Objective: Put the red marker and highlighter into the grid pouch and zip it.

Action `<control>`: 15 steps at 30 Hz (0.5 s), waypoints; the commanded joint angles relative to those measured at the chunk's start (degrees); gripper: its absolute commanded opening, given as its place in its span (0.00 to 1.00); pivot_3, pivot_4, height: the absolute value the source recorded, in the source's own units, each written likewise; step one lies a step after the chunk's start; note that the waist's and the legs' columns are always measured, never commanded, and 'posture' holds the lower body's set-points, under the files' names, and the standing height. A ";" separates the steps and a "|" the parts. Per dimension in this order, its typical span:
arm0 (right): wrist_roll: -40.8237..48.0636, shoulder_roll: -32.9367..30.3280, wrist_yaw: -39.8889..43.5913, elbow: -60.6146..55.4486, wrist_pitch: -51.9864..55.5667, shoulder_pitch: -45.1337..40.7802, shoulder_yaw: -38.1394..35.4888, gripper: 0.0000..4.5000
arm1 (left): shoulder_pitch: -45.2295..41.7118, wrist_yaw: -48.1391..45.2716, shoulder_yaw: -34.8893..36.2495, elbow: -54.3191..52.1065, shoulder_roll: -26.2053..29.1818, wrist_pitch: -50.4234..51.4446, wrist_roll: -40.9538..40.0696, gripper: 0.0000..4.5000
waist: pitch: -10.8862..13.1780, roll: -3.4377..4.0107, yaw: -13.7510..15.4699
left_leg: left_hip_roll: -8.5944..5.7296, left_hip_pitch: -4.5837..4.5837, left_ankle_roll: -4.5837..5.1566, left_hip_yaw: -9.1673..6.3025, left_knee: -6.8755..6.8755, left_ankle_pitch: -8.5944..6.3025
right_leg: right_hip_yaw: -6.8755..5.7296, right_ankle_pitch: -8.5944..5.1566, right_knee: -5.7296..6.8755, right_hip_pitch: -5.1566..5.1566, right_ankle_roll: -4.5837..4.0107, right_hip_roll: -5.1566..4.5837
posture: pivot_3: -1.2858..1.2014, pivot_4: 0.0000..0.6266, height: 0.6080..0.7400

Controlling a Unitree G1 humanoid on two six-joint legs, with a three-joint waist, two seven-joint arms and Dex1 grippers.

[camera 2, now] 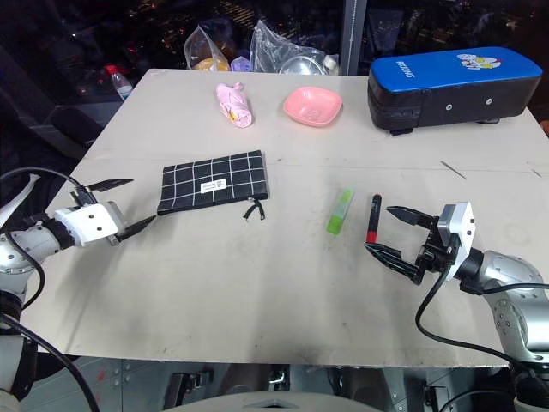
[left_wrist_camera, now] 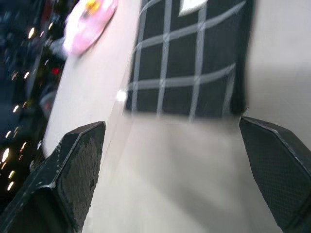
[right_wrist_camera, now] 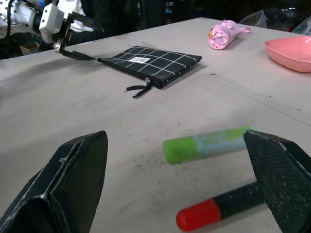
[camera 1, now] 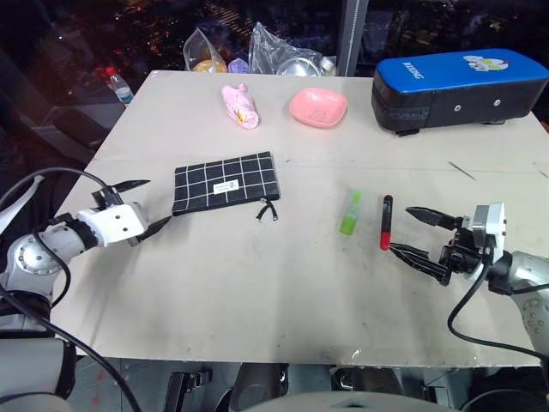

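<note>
A: What's lying on the bench (camera 1: 257,292), by count?

B: One pouch (camera 1: 225,181), one highlighter (camera 1: 351,213), one marker (camera 1: 386,221). The pouch is lying flat left of centre, its zipper pull (camera 1: 268,209) dangling off the near right corner. The highlighter and marker are lying side by side right of centre, near each other but apart, well away from the pouch.

A: And the end effectors?

B: Two, both released. The left end effector (camera 1: 141,209) is hovering just beside the pouch's left edge, one finger tip right at its near corner. The right end effector (camera 1: 414,230) is sitting just right of the marker, lower finger almost at the red end.

A: Anything else around?

B: At the far edge: one pink bowl (camera 1: 317,106), one pink folded umbrella (camera 1: 240,105), one blue-topped case (camera 1: 459,88), two clear bags (camera 1: 257,50). Bare bench is lying between the pens and the pouch.
</note>
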 commanded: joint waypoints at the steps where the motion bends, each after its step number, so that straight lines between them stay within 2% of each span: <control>1: 0.20 0.21 0.57 -0.38 -1.13 -0.88 -0.30 1.00 | -1.13 3.62 0.73 1.29 2.66 1.17 1.60 0.99 | 0.00 0.00 0.18 | 0.00 0.00 0.00 0.01 0.00 0.00 | 0.00 0.00 -0.01 0.00 0.00 0.00 | 0.52 0.24 0.61; 6: 0.13 0.16 0.66 -0.31 -1.65 -0.30 -0.99 1.00 | -2.64 8.00 -1.77 4.03 3.76 3.49 6.54 0.99 | 0.00 0.00 0.46 | -0.01 -0.01 -0.01 0.03 0.00 0.01 | 0.00 0.00 -0.01 -0.01 0.00 0.00 | 0.52 0.24 0.61; 15: 0.04 0.40 -0.61 -1.45 -1.65 0.41 -1.29 1.00 | -13.25 17.43 -11.82 8.33 -0.83 7.86 19.04 0.99 | -0.01 -0.06 0.59 | -0.04 -0.04 -0.03 0.10 0.01 0.02 | -0.01 0.00 0.03 -0.02 0.01 0.02 | 0.52 0.24 0.61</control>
